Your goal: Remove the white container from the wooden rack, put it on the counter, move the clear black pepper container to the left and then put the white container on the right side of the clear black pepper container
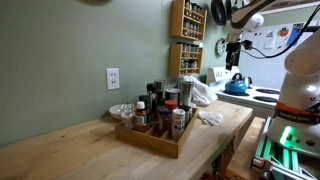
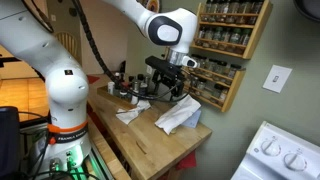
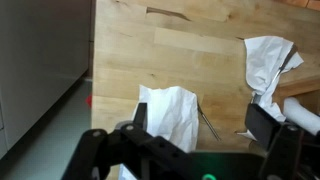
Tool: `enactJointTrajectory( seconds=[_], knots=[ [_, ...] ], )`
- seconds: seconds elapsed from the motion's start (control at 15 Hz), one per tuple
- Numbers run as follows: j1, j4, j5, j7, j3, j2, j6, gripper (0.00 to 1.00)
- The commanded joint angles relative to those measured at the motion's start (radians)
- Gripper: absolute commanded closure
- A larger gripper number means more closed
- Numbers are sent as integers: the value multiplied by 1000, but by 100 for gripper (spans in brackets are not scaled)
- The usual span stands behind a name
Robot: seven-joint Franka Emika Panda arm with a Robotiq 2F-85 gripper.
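The wooden rack [image 1: 150,138] sits mid-counter [image 1: 60,150], packed with several spice bottles. Among them a pale bottle with a reddish mark [image 1: 171,105], likely the white container, stands toward the front right. At this size I cannot pick out the clear black pepper container. My gripper [image 1: 235,45] hangs high above the counter, over the paper towels near the rack. In an exterior view the gripper [image 2: 166,88] hovers above crumpled paper towels. The wrist view shows the gripper [image 3: 200,125] open, with bare counter [image 3: 170,50] and two white paper towels [image 3: 165,115] below it.
A second paper towel [image 3: 268,60] lies near the right finger. The wall-hung spice shelf [image 1: 188,35] [image 2: 225,40] is behind the gripper. A blue kettle [image 1: 236,86] and a stove [image 2: 280,155] stand past the counter's end. A wall outlet [image 1: 113,78] is above the counter.
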Motion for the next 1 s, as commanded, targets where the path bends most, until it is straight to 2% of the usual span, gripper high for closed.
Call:
enactJointTrajectory(
  seconds=[0.0,0.27,0.47,0.67,0.73,0.8,0.93],
  knots=[
    [-15,1,9,-7,14,3,-1,0],
    [-15,1,9,-7,14,3,-1,0],
    [-8,-63,-38,-72,71,-156,-1,0],
    [11,-83,-37,-124,135,-304,-67,0],
    [4,-90,-17,-151,175,-353,-89,0],
    [23,-27,-21,-101,125,-209,-57,0],
    [34,-41,-29,-105,156,-293,-88,0]
  ],
)
